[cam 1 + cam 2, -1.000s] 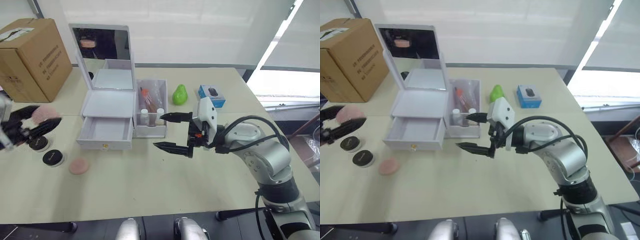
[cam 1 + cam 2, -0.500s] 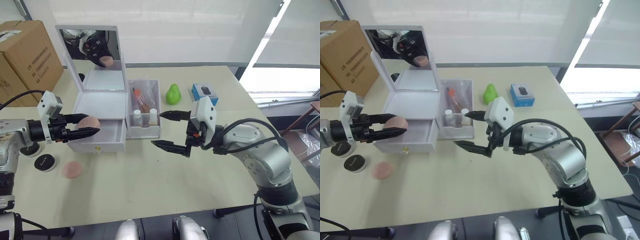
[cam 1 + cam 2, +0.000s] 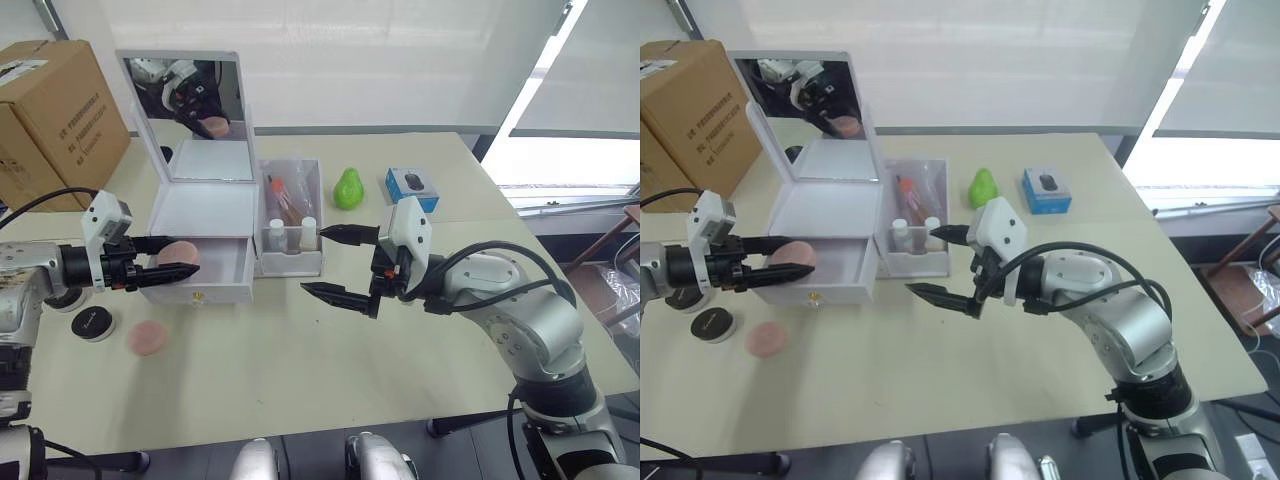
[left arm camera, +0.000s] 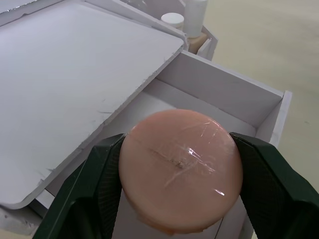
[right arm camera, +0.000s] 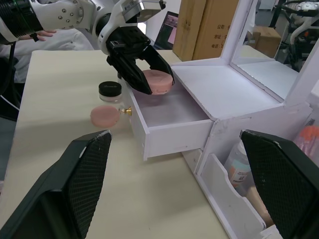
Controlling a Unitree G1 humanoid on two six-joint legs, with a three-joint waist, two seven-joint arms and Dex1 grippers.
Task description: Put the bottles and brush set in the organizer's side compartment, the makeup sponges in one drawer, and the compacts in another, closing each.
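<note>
You're looking at an office or lab room: a plain beige table by a wide window with white roller blinds, and a cardboard box at one corner.

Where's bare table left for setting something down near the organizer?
Bare: the table in front of the organizer, and right of the blue box. Crowded: left of the open drawer, where the pink sponge, black compact and left gripper sit.
</note>
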